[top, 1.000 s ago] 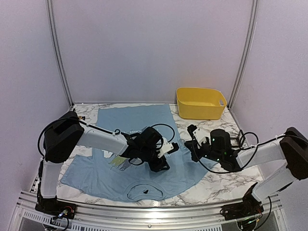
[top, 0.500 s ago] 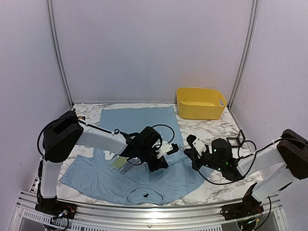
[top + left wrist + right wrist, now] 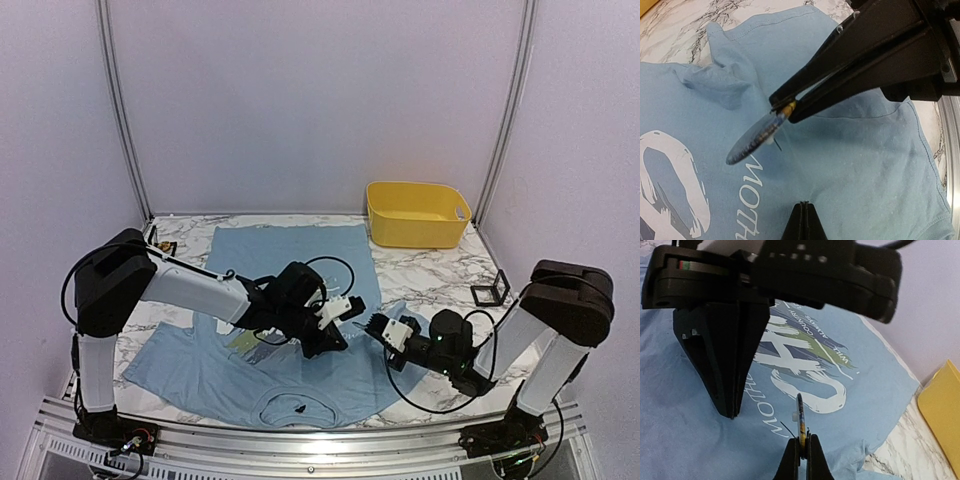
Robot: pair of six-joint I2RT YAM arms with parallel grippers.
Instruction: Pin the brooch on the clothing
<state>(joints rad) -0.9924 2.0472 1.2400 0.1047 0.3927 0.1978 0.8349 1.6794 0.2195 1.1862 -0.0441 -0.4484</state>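
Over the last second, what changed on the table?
The right gripper, shut on the brooch, swung in and lower toward the left gripper, which closed with its tips down at the T-shirt. The yellow bin stayed put.

Marble-topped table in a pale, softly lit booth.
The table (image 3: 440, 268) has a white top veined in grey and runs back to a plain back wall (image 3: 320, 100), with a left wall (image 3: 50, 150) and a right wall (image 3: 590, 130) of the same pale lilac-white. A slim metal left post (image 3: 122, 110) and right post (image 3: 510, 100) rise from the far corners. A metal rail (image 3: 300, 440) edges the near side. A yellow tub (image 3: 415, 233) sits far right; near it stands a small dark frame (image 3: 489, 291), perhaps a stand.
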